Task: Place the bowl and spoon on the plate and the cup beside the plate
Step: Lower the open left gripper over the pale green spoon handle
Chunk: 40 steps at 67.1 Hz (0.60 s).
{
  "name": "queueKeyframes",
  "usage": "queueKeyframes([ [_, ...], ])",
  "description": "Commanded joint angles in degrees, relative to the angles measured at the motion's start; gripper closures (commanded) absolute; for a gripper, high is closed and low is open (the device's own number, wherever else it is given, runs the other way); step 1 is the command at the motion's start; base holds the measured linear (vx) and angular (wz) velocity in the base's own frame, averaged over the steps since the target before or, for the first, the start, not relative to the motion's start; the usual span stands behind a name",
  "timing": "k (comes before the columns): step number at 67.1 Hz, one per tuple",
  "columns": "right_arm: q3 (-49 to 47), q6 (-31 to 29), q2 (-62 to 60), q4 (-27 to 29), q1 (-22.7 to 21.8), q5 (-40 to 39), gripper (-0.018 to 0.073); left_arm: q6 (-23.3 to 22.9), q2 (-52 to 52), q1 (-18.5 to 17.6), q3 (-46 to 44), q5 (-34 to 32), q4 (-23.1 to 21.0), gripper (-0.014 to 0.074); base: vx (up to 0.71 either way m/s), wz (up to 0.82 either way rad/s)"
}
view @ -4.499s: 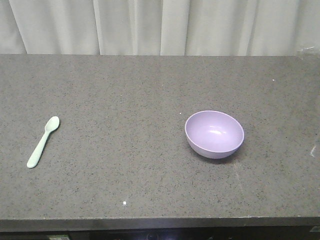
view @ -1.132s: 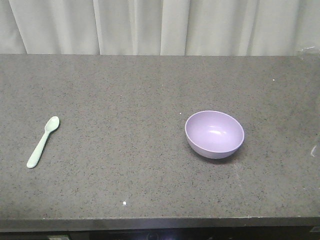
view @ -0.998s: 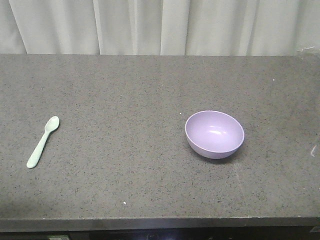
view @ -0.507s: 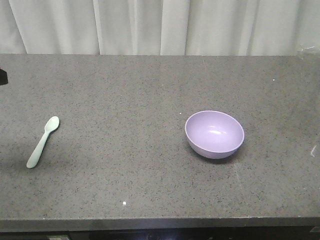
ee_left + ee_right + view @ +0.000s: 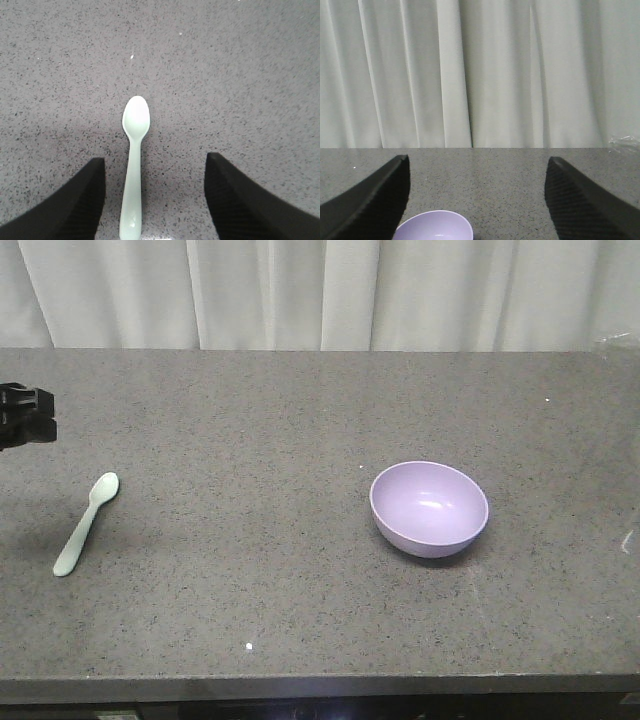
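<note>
Jaws on your left gripper (image 5: 154, 160) stand wide in the left wrist view, one side at 8 o'clock and one at 4 o'clock, holding nothing. Between them the spoon (image 5: 134, 165) lies flat on the table (image 5: 240, 75), with its head toward 12 o'clock and its handle toward 6, nearer the 8 o'clock side. The jaws hang well above it.

In the right wrist view, your right gripper (image 5: 477, 160) is also spread wide and empty. The bowl (image 5: 434, 226) shows at about 7 o'clock with only its far rim in frame. A curtain (image 5: 485, 75) hangs behind the table.

In the front view, the spoon sits at 9 o'clock and the bowl stands upright at about 3 o'clock from the table's centre, well apart. Your left gripper pokes in at the 10 o'clock edge, beyond the spoon's head. No plate or cup shows in any view.

As I read it, nothing is arranged yet. You are lining up for the spoon, and every placement is left to do.
</note>
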Motion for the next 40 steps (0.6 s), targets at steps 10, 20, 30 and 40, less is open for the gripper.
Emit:
queueKeyframes([
  [10, -1.86, -0.68, 0.74, 0.08, -0.23, -3.76, 0.0009, -2.39, 4.1, -5.43, -1.8, -4.19, 7.68, 0.0181, 0.0, 0.0],
  [20, -1.86, -0.68, 0.74, 0.08, -0.23, -3.76, 0.0009, -6.13, 6.34, -6.54, -1.8, -3.7, 12.56, 0.0181, 0.0, 0.0],
  [30, -1.86, -0.68, 0.74, 0.08, -0.23, -3.76, 0.0009, -7.18, 8.88, -6.54, -1.8, -2.82, 14.01, 0.0188, 0.0, 0.0],
  [40, -1.86, -0.68, 0.74, 0.08, -0.23, -3.81, 0.0009, -7.23, 11.5, -6.78, -1.8, -3.73, 13.87, 0.0189, 0.0, 0.0],
])
